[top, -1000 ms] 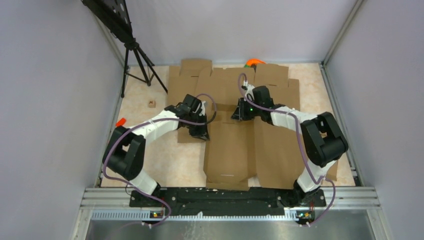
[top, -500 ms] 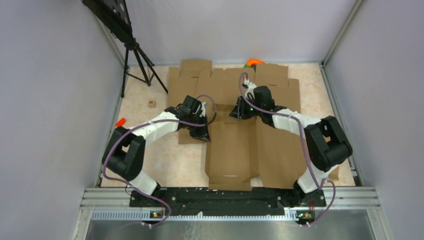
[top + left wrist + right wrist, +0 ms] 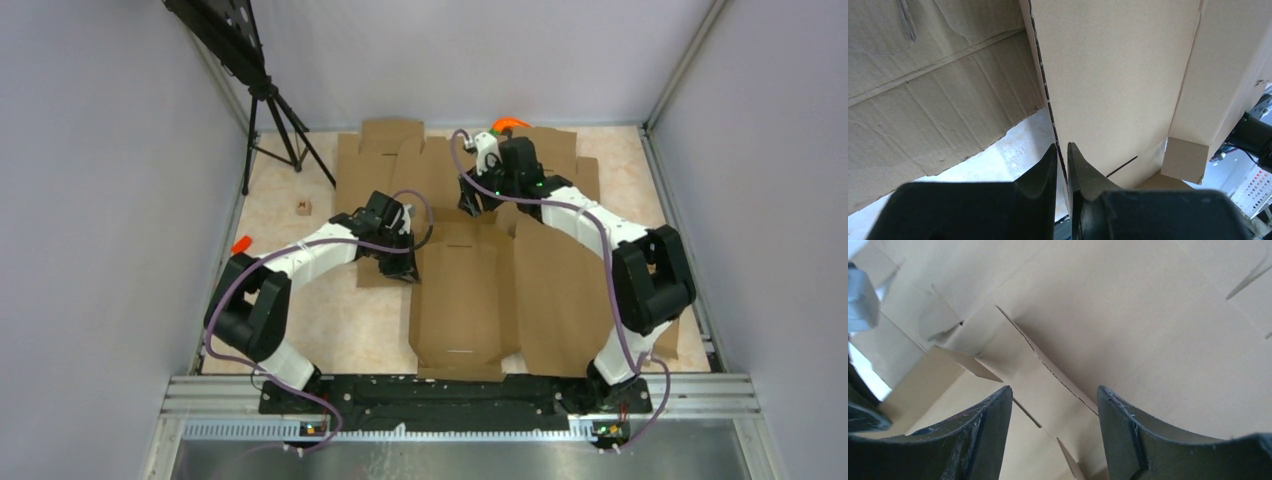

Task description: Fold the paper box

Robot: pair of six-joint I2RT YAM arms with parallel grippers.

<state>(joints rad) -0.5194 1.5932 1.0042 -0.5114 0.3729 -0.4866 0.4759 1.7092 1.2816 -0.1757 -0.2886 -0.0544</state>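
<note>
The paper box lies in the middle of the table, a long brown panel with narrow side walls and a tabbed flap at its far end. My left gripper is shut on the box's left side wall; in the left wrist view the thin perforated edge sits pinched between the fingertips, with the box panel beyond. My right gripper is open and empty above the box's far end. In the right wrist view its jaws stand wide apart over creased cardboard, touching nothing.
Flat brown cardboard blanks lie under and behind the box, and a wide panel lies to its right. A black tripod stands at the back left. A small wooden block, a red piece and an orange object lie nearby.
My right gripper has moved away from the box's far edge toward the back of the table. The far flap now shows uncovered. My left gripper has stayed put.
</note>
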